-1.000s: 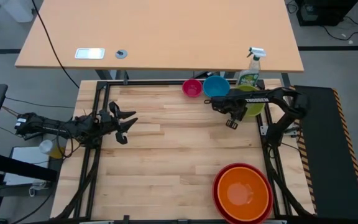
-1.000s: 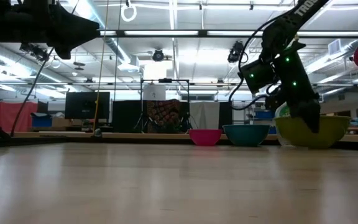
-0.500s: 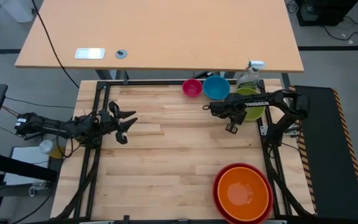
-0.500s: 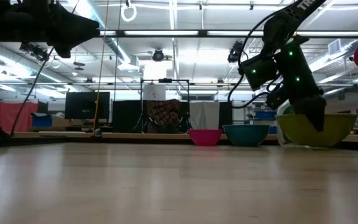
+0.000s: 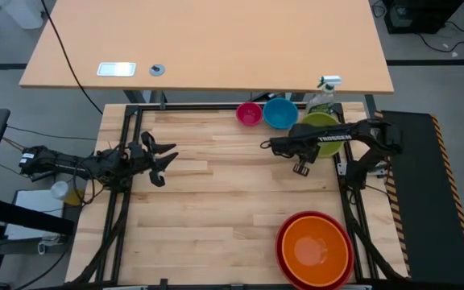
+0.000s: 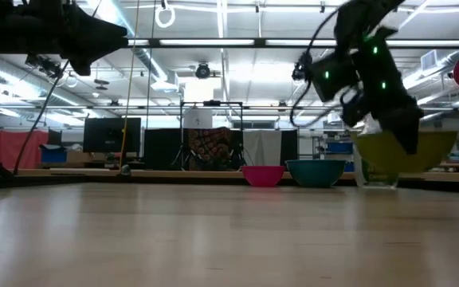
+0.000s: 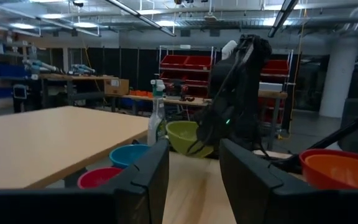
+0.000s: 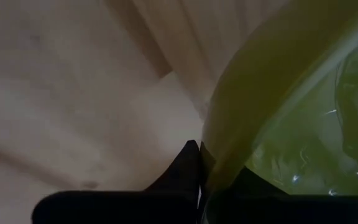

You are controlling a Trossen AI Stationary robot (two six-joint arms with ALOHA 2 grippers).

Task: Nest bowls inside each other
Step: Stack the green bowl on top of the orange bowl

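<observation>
**One thin pinch carries the green bowl**

We see the right claw [image 6: 405,131] closed tight on the rim of the lime green bowl [image 6: 403,151], holding it lifted clear of the counter [image 5: 216,201], just in front of the spray bottle [image 5: 325,93]. We judge a rim-only grip could let it tilt or slip. The orange bowl [image 5: 314,248], nested in the red bowl [image 5: 283,242], waits well away from the bottle. The left claw [image 5: 161,158] hangs partly open, empty, far across the counter from the bottle.

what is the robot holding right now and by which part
The right gripper is shut on the lime green bowl, pinching its rim, with the bowl lifted clear of the table. The left gripper holds nothing.
</observation>
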